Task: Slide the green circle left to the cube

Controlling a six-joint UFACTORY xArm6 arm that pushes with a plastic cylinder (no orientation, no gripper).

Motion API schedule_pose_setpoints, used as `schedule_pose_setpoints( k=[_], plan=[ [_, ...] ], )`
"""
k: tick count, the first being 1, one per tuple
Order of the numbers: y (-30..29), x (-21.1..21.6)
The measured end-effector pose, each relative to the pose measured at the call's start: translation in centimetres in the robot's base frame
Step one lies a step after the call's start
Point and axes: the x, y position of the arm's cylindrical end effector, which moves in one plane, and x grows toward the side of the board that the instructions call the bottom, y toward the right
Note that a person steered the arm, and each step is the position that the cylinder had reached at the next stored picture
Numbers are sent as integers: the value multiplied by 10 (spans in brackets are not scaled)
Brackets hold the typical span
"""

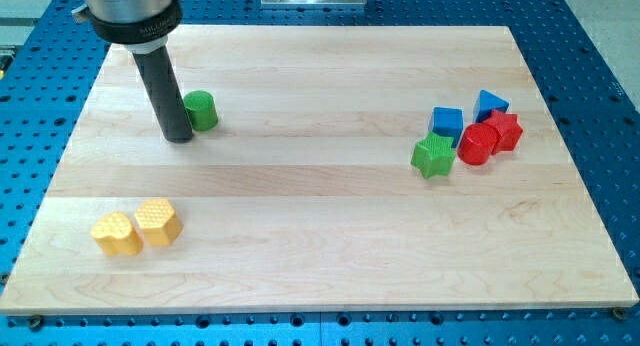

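The green circle [202, 110] sits at the upper left of the wooden board [330, 236]. My tip [178, 138] rests on the board just left of and slightly below the green circle, touching or nearly touching its left side. The blue cube [447, 121] sits far off at the view's right, in a cluster with other blocks.
Next to the blue cube are a green star [432, 155], a red circle [479, 144], a red star-like block [504, 130] and a blue triangular block [490, 104]. Two yellow blocks [117, 234] [157, 222] lie at the lower left.
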Motion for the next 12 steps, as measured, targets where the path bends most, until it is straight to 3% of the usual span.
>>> schedule_pose_setpoints(
  k=[7,11,12],
  plan=[
    [1,4],
    [61,4],
    [91,-17]
  ],
)
